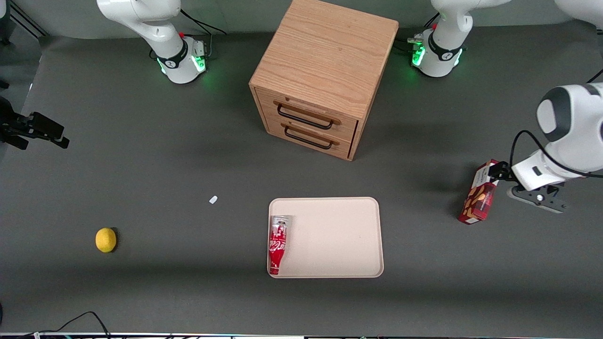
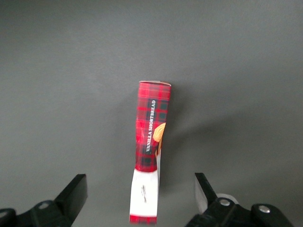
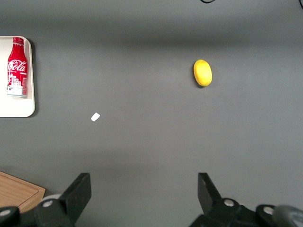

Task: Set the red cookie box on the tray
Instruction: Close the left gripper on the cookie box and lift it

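Note:
The red cookie box, dark red tartan with a white end, rests on a narrow side on the grey table toward the working arm's end, apart from the tray. My left gripper hangs over the box's white end. In the left wrist view the gripper is open, with one finger on each side of the box and a clear gap to both. The beige tray lies near the table's middle, nearer the front camera than the wooden cabinet.
A red Coca-Cola bottle lies in the tray along its edge. A wooden two-drawer cabinet stands farther from the camera. A lemon and a small white scrap lie toward the parked arm's end.

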